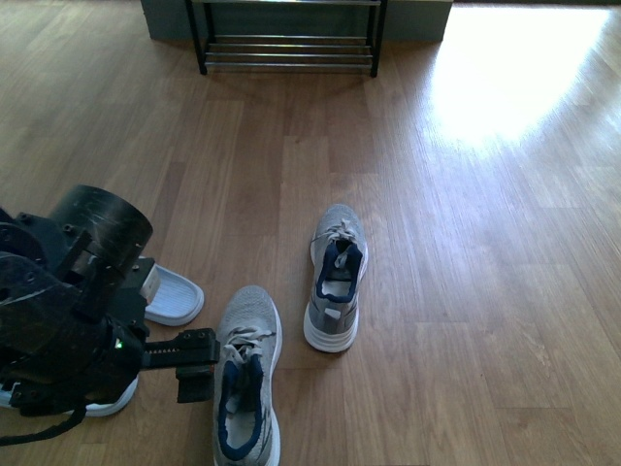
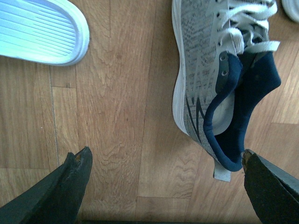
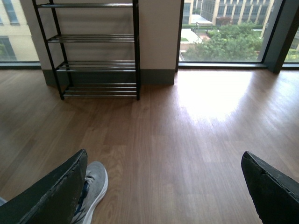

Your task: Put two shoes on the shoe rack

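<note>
left arm [image 1: 58, 320] low | left jaws apart | right jaws apart

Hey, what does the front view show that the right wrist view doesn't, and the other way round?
Only the front view: the nearer sneaker and the farther sneaker together, the open left gripper beside the nearer one, and a white slide sandal. Only the right wrist view: the open right gripper, the upper tiers of the shoe rack, and windows onto trees and buildings. Both: the rack's lowest tiers, the wooden floor, and at least one grey sneaker.
</note>
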You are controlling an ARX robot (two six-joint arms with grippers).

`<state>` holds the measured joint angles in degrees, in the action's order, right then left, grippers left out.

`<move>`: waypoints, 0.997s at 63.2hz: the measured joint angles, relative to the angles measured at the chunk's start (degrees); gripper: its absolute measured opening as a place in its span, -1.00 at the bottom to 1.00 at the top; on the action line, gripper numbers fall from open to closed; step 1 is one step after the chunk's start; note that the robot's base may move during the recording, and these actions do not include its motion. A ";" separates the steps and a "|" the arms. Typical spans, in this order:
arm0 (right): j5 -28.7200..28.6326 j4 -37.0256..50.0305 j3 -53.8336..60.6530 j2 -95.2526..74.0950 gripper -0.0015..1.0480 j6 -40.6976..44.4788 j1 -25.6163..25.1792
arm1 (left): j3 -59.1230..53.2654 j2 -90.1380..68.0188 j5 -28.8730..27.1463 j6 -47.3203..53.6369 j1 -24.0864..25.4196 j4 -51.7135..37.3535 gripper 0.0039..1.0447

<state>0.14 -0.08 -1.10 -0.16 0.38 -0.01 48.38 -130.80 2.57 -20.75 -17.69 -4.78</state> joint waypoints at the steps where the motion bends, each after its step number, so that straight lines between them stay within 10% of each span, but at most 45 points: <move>1: 0.00 0.00 0.02 0.00 0.82 0.00 0.00 | 0.90 -0.98 0.09 0.17 -0.09 0.22 0.83; 63: -0.02 0.00 0.02 0.00 0.82 0.00 0.00 | 27.08 -27.69 3.58 5.73 -3.67 -0.26 0.65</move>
<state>0.12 -0.08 -1.08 -0.16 0.38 -0.01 75.46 -158.50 6.15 -15.03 -21.37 -5.04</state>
